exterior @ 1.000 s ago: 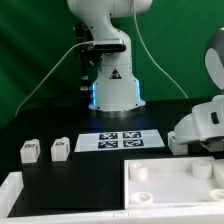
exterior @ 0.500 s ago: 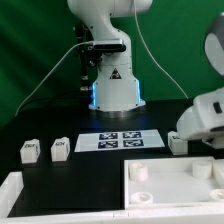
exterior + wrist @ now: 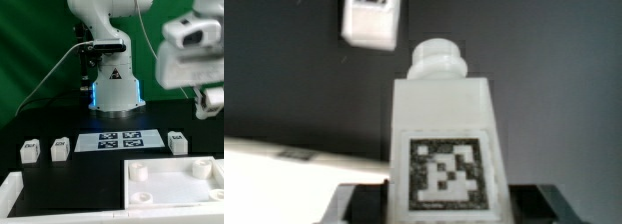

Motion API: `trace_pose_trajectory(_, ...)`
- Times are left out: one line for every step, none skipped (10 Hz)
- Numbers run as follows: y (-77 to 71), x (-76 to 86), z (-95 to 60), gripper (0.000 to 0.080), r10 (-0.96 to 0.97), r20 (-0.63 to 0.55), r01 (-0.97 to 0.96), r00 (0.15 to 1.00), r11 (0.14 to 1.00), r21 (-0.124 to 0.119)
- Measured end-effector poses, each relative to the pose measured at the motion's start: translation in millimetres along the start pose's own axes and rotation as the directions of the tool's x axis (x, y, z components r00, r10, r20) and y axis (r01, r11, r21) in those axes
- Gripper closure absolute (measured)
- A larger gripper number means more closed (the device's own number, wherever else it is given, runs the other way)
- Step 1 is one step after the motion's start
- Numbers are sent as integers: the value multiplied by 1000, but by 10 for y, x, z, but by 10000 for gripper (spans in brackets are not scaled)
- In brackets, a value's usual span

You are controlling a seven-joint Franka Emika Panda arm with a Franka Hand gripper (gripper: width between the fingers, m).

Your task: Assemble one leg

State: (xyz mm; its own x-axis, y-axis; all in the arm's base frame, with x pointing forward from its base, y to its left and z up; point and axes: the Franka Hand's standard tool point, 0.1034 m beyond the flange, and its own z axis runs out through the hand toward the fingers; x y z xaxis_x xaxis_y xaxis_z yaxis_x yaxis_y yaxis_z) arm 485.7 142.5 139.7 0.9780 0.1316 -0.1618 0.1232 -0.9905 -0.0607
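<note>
My gripper (image 3: 210,102) hangs high at the exterior view's right, shut on a white leg (image 3: 211,98) held well above the table. In the wrist view the same leg (image 3: 445,120) stands between my dark fingers (image 3: 363,204), its marker tag facing the camera and its round peg pointing away. Three more legs rest on the black table: two at the exterior view's left (image 3: 30,151) (image 3: 60,149) and one at the right (image 3: 178,142). One leg on the table also shows in the wrist view (image 3: 370,22).
The marker board (image 3: 120,140) lies in the middle before the robot base (image 3: 112,85). A large white tray-like panel with corner pegs (image 3: 170,190) lies at the front right. A white corner rail (image 3: 12,192) sits at the front left.
The arm has risen from low over the table at the right to high up, carrying a leg with it. The leg beside the tray stays in place.
</note>
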Motion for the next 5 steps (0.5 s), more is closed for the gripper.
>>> trace_pose_trajectory(101,87,-157,506,-1,-135,1,991,1000,1)
trace_pose_trajectory(190,127,-240,506,7,-248,-6,969,1000,3)
trace_pose_trajectory(178,145,-231,506,6,-363,-3,932,1000,8)
trace_pose_trajectory(158,138,-212,506,0,-458,6,889,1000,12)
trace_pose_trajectory(155,114,-190,506,-2,-498,10,867,1000,13)
